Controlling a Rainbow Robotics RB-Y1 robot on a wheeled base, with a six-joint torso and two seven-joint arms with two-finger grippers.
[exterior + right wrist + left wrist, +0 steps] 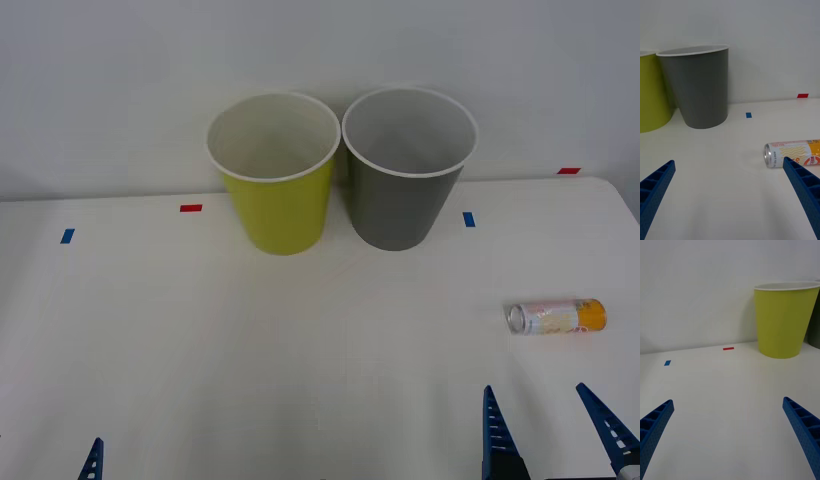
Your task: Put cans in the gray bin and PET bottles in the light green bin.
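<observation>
can (795, 153) lying by open r gripper (728, 167)

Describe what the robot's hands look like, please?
Each hand ends in two blue, ribbed, wedge-shaped fingers tapering to points. The right hand shows a black and pale base below its fingers; the left hand has the same blue lattice-like fingers.

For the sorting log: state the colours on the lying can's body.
The can is pale pink-white, turning orange-yellow toward its base, with a silver top; clearest in the right wrist view.
</observation>
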